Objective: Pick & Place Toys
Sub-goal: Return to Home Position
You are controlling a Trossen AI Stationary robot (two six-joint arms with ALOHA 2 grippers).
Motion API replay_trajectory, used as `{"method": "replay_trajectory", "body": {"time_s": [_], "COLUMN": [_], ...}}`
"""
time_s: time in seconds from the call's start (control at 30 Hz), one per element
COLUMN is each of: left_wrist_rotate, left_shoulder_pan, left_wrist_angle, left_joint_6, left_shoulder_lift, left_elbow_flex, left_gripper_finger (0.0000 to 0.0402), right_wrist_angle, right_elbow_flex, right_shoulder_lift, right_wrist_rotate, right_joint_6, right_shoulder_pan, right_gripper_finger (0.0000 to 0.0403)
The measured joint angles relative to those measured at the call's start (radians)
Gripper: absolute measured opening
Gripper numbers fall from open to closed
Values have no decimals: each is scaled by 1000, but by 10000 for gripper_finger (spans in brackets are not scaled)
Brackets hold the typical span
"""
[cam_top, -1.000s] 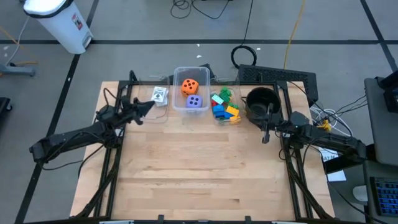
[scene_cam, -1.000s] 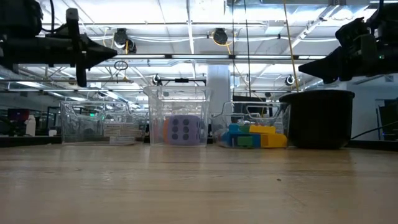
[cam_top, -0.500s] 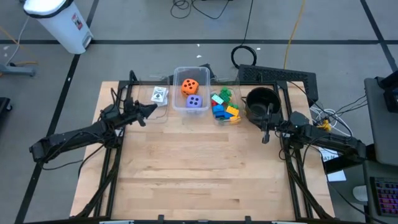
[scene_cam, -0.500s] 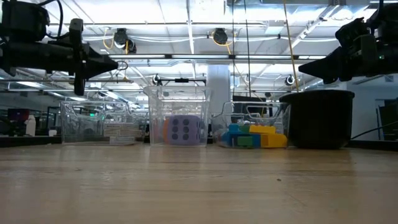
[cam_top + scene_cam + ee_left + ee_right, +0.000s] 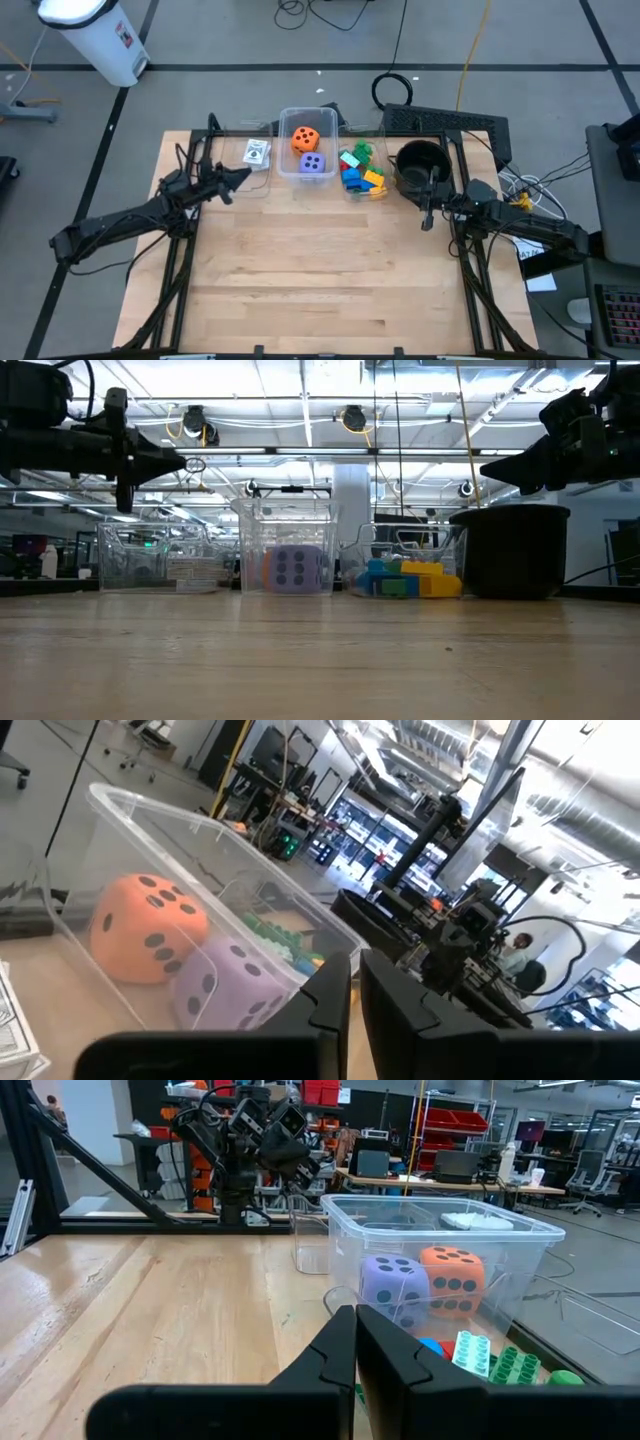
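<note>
All toys are put away in the row of clear bins along the far edge of the table (image 5: 320, 275). The cards (image 5: 257, 152) lie in the left bin (image 5: 130, 555). The orange die (image 5: 305, 139) and the purple die (image 5: 312, 164) sit in the middle bin (image 5: 308, 111). The bricks (image 5: 361, 172) are piled in the right bin (image 5: 367, 197), and the black pot (image 5: 420, 160) stands just to the right of it. I see nothing loose on the bare wood, so the sorting looks finished to me, and only the retreat of the arms remains.

The left gripper (image 5: 237, 176) hangs in the air just near and left of the left bin and points toward it. Its fingers are closed on nothing. The right gripper (image 5: 427, 216) hovers on the near side of the pot, higher than its rim, and is also closed and empty.

I think the danger is now in the way back. The left fingertips are well above the left bin. If that arm sinks and swings to the right while it draws away, it may catch the thin rim and push or tip the light bin, and the cards would slide out. If the right arm goes down or toward the far side, it could strike the pot. The pot could then knock the right bin and shake some bricks out.
</note>
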Motion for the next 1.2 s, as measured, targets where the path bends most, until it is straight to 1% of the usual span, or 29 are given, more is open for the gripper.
{"method": "replay_trajectory", "body": {"time_s": [0.17,0.33,0.43,1.2], "left_wrist_rotate": [0,0,0,0], "left_shoulder_pan": [0,1,2,2], "left_wrist_angle": [-34,-31,-30,-28], "left_joint_6": [0,0,0,0], "left_shoulder_lift": [-93,-210,-247,-256], "left_elbow_flex": [0,0,0,1], "left_gripper_finger": [31,31,31,31], "right_wrist_angle": [0,0,0,0], "right_elbow_flex": [0,0,0,0], "right_shoulder_lift": [0,0,0,0], "right_wrist_rotate": [0,0,0,0], "right_joint_6": [0,0,0,0], "right_shoulder_pan": [0,0,0,0], "right_gripper_finger": [4,4,4,4]}}
